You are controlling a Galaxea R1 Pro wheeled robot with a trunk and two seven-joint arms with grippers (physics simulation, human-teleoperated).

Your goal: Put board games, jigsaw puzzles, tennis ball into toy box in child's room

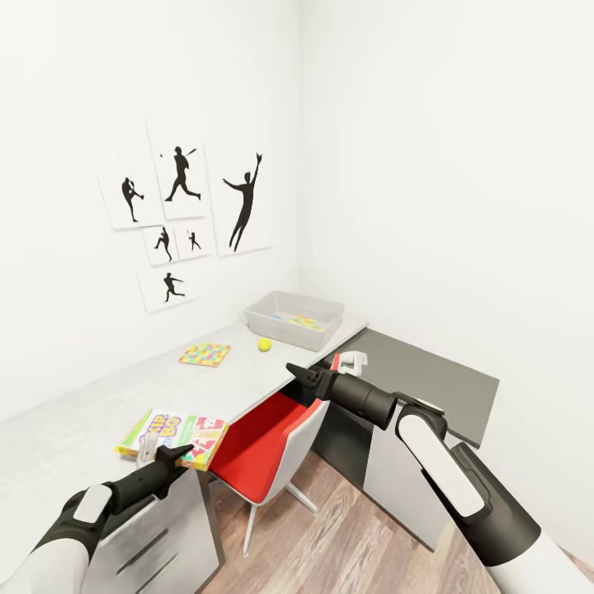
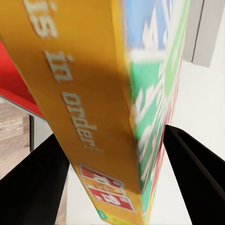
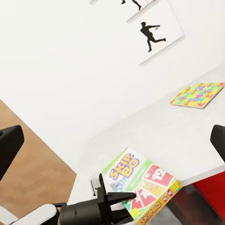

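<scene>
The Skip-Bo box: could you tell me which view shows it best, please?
The right wrist view: the Skip-Bo box shows whole with its lettering, at the left gripper. The head view shows it smaller; the left wrist view gives a blurred edge between fingers.

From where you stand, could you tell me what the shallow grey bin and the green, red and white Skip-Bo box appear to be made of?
The shallow light grey bin looks like moulded plastic: smooth matte walls, sloping sides and a rolled rim, though a render leaves this open. The flat green-red-white Skip-Bo box looks like printed cardboard: sharp edges, a thin flat form and colourful lettering across its top and yellow side. The left gripper sits at the box's edge.
</scene>
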